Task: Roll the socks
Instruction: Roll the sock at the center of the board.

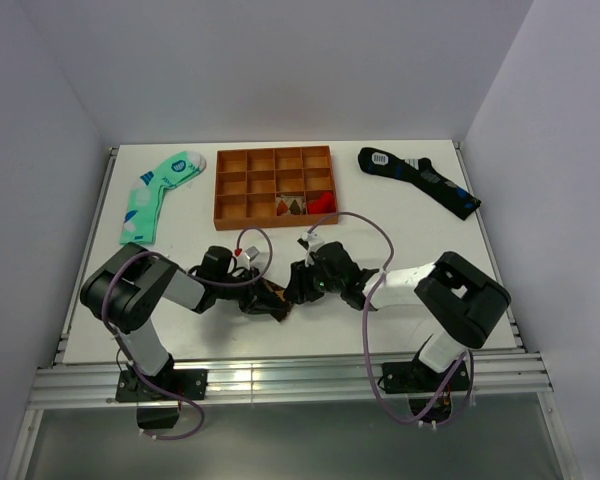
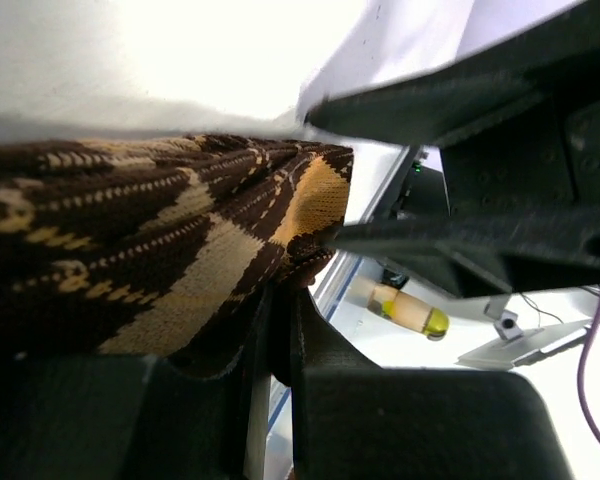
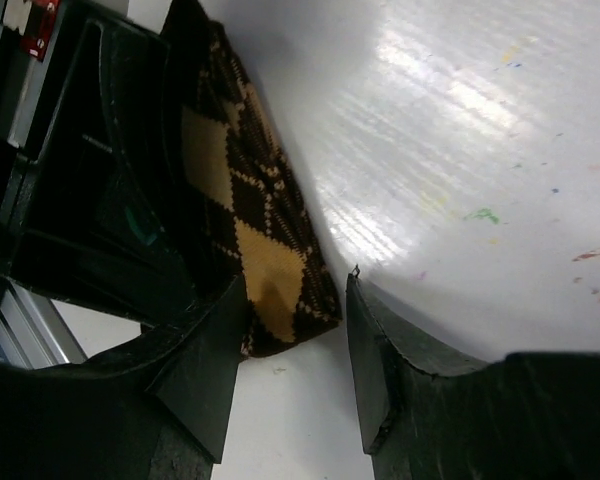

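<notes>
While pinching the socks (image 2: 160,240) in the left jaws (right jaws spread, straddling one end), keep tension and roll snugly.

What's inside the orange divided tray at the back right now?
The tray holds a red piece in its near-right compartment and small brown-grey bits in the next one left. Nothing covers it; both too small to identify.

I'm looking at a robotics lab cell: white panels (image 1: 280,60) are boxing in a desk (image 1: 400,215), with a left arm (image 1: 145,290) and a right arm (image 1: 460,300) sitting bolted to aluminium rail (image 1: 290,382) at the frame's bottom.
</notes>
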Controlling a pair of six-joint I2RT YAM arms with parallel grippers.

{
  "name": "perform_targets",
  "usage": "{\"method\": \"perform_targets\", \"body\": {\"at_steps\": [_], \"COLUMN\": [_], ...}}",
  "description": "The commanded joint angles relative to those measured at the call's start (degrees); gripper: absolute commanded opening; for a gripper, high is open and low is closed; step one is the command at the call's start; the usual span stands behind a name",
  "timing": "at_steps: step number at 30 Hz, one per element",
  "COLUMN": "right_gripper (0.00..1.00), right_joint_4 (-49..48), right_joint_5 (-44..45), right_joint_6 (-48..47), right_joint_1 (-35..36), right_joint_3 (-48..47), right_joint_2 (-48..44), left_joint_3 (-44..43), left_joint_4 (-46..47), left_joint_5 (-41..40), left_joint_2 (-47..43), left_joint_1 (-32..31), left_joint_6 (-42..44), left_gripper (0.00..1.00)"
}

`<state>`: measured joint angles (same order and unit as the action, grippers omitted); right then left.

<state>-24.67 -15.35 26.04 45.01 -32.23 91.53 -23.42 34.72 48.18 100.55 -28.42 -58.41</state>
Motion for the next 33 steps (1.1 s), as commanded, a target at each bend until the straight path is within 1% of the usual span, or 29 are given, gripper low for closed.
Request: {"method": "perform_targets", "body": {"at_steps": [1, 3, 4, 5, 7, 8, 10, 11, 13, 14, 16, 17, 19, 20, 23, 26, 31, 33], "right_gripper": [0.52, 0.46, 0.39, 0.35, 0.34, 0.34, 0.34, 0.34, 0.34, 0.34, 0.34, 0.34, 0.34, 0.34, 0.36, 0.36, 0.38, 0.38], "right_joint_4": [0.1, 1.5, 2.2, 3.1, 4.7, 5.4, 5.5, 5.4, 5.3, 5.8, 6.3, 5.9, 4.2, 3.1, 2.9, 3.8, 4.4, 6.6], "right_joint_5": [2.1, 2.0, 2.3, 3.0, 5.1, 5.7, 6.4, 6.8, 7.1, 8.1, 9.5, 9.8, 9.1, 8.9, 10.0, 11.7, 10.8, 11.8], "right_joint_6": [-0.8, -0.9, -1.0, -1.0, -0.6, -0.3, 0.8, 1.2, 2.5, 3.0, 5.1, 6.0, 8.8, 9.6, 11.1, 12.4, 12.5, 12.2], "right_joint_1": [1.7, 1.6, 1.7, 1.9, 2.8, 3.0, 3.3, 3.7, 4.0, 4.7, 5.5, 6.0, 6.6, 7.0, 10.0, 13.3, 13.9, 14.0], "right_joint_3": [-0.5, -0.9, -1.7, -2.0, -1.6, -1.3, -0.3, 0.1, 0.8, 1.0, 1.6, 2.0, 3.6, 3.8, 3.4, 2.2, 0.9, 0.0], "right_joint_2": [-1.8, -1.5, -1.3, -1.3, -1.8, -2.3, -3.0, -3.4, -4.0, -4.2, -4.7, -4.9, -5.1, -5.0, -4.3, -4.4, -5.7, -5.7], "left_joint_3": [1.3, 0.4, 0.3, 0.3, 0.3, 0.2, 0.0, -0.5, -1.3, -2.1, -2.9, -3.6, -3.8, -3.9, -3.9, -4.6, -6.6, -7.5], "left_joint_4": [-14.3, -17.0, -17.2, -17.0, -17.7, -18.2, -20.0, -20.7, -23.3, -24.3, -26.6, -29.9, -33.6, -37.2, -39.5, -41.0, -40.1, -39.9], "left_joint_5": [-13.8, -16.2, -16.5, -16.4, -17.2, -17.9, -19.7, -20.3, -22.9, -23.9, -26.6, -30.7, -35.6, -40.1, -44.4, -46.0, -47.0, -47.0], "left_joint_2": [0.4, -1.1, -1.5, -2.0, -2.9, -4.7, -7.1, -10.2, -13.5, -17.0, -20.7, -24.4, -27.6, -29.8, -30.9, -29.4, -24.8, -22.5], "left_joint_1": [0.5, 0.1, 0.0, -0.1, -0.3, -0.4, -0.8, -1.0, -1.8, -2.1, -3.1, -3.3, -3.7, -3.7, -3.7, -4.4, -4.5, -4.5], "left_joint_6": [9.1, 10.3, 10.8, 11.0, 11.5, 11.6, 12.1, 12.1, 12.1, 12.1, 11.6, 11.1, 9.6, 9.1, 8.2, 8.8, 10.7, 10.9], "left_gripper": [0.0, 0.0, 0.0, 0.0, 0.01, 0.08, 0.16, 0.26, 0.32, 0.37, 0.41, 0.42, 0.42, 0.41, 0.41, 0.41, 0.4, 0.38]}}
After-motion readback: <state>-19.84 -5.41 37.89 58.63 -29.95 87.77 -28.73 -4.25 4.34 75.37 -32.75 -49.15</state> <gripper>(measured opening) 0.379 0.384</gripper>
